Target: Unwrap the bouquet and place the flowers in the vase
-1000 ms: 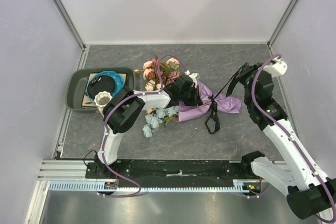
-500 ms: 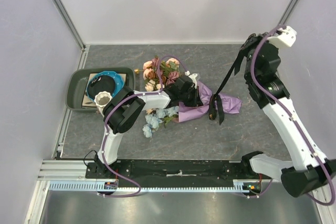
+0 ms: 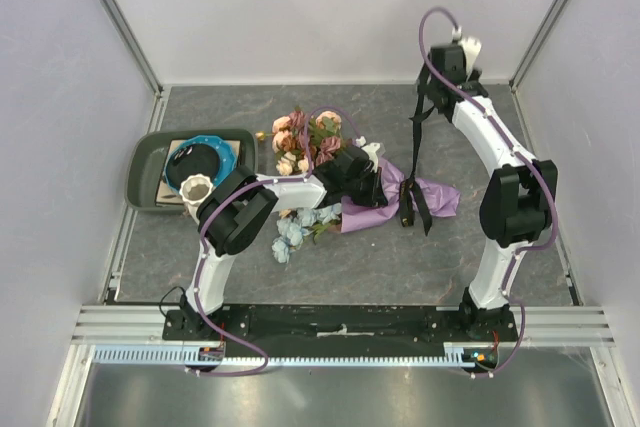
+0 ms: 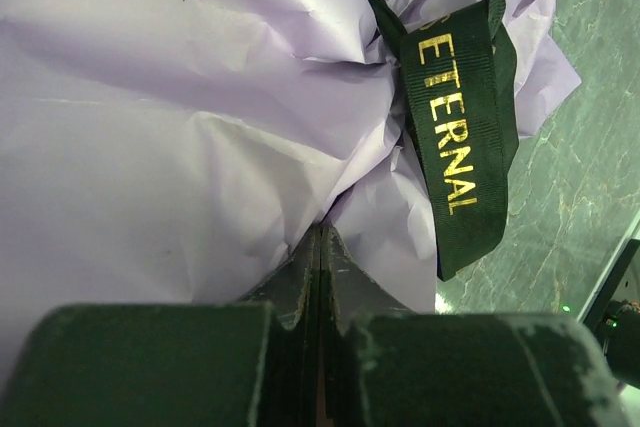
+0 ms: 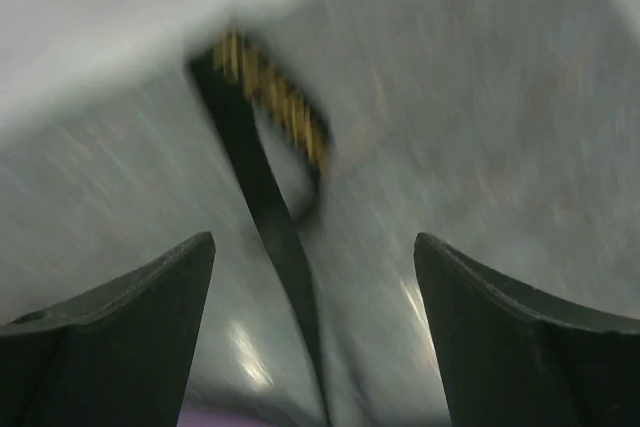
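Left tool (image 4: pixel 320 247): fingers are pressing together, pinching a fold of the bouquet's paper sheet (image 4: pixel 150 97).
Right tool (image 5: pixel 312 242): fingers are standing spread wide. The view is blurred, and the ribbon (image 5: pixel 270 207) is passing through the gap, seemingly touching neither finger.
Bouquet (image 3: pixel 385 197): is lying on its side in the middle of the worktop, with flower heads toward the left and far edges and the gathered paper tail toward the right edge.
Paper sheet: matte lilac, creased and crumpled, bunching into sharp folds where the ribbon is cinching it.
Ribbon: flat, woven, dark band with gold capitals reading "ETERNAL". In the overhead view it is stretching from the wrap up toward the right tool near the far right corner, with loose ends drooping over the paper tail.
Flowers: a peach, cream and mauve cluster (image 3: pixel 305 137) is sticking out on the far side of the left arm. A light blue cluster (image 3: pixel 295 227) with green leaves is lying on the near side.
Vase (image 3: pixel 197 190): small, white, with a fluted rim, standing upright at the near side of the tray (image 3: pixel 145 162) by the left edge.
Tray: dark green, rectangular, with rounded corners, holding a black round item with a blue rim (image 3: pixel 200 159).
Worktop (image 3: pixel 220 117): grey mottled stone-look surface, matte.
Room: plain pale walls are enclosing three sides, with aluminium posts in the far corners.
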Controlling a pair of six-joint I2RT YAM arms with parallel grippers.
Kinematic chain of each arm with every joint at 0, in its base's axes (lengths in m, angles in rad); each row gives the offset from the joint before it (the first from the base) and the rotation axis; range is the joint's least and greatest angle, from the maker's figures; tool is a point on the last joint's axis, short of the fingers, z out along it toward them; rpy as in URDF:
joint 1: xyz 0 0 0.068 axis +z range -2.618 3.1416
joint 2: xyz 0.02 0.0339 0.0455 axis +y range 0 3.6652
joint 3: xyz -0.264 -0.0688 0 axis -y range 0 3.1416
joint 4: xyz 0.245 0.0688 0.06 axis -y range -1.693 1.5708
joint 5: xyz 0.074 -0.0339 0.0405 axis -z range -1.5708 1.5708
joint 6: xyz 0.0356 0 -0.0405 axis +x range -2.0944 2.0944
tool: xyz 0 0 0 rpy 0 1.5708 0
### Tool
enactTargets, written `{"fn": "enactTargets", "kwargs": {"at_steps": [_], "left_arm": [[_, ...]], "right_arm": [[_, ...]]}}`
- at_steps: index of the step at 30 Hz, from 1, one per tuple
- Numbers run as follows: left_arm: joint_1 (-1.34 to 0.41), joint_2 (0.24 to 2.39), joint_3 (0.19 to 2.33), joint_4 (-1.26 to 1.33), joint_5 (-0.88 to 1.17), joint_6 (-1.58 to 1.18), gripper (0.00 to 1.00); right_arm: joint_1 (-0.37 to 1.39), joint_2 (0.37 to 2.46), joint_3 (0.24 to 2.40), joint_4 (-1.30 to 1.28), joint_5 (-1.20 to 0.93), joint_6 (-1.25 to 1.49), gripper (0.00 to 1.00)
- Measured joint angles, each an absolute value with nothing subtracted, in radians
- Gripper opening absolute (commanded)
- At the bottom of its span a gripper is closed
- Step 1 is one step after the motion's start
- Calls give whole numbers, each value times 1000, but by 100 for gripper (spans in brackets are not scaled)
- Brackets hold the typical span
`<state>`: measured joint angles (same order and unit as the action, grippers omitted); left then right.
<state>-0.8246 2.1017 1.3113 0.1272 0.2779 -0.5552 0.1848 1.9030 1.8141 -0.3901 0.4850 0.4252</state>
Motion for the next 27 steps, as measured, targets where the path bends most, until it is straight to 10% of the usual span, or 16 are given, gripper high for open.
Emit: {"fn": "enactTargets", "kwargs": {"at_steps": [9,18,27], "left_arm": [[-831,2102,1311,128,278,-537,2],[-833,2101,1308,131,278,-529,2],[-834,2101,1303,139,279,-526,2]], "right_arm": [[223,1524,1060,-577,295,482,83],[253,1242,857,-510,224,520,38],[293,1242,825,-391,93,536,38]]}}
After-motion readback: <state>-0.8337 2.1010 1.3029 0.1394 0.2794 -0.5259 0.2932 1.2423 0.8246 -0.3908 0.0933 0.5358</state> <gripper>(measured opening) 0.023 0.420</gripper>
